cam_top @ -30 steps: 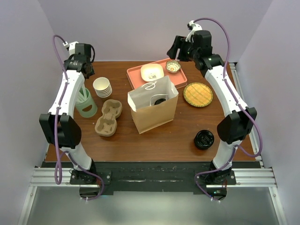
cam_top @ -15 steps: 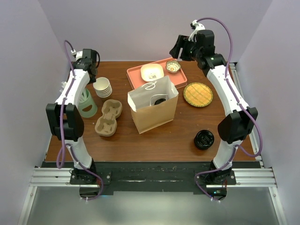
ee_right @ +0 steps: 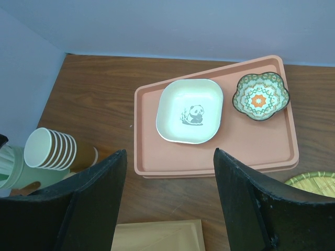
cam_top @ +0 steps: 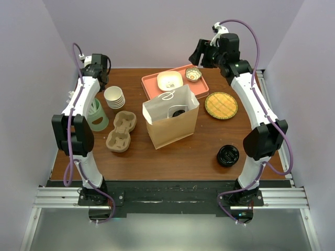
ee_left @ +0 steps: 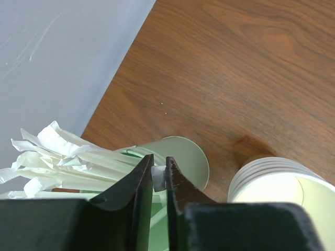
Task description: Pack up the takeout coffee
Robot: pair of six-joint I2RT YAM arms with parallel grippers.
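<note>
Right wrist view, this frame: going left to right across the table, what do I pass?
The stack of cream paper cups → square panda dish → flower-patterned bowl → woven yellow plate, only its edge showing. The pink tray spans both dishes, so it is left out.

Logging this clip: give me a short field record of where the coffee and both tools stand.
takeout coffee: black lid shows inside the brown bag
left tool: closed on a white wrapped straw, over the green holder
right tool: open, empty, above the pink tray
</note>
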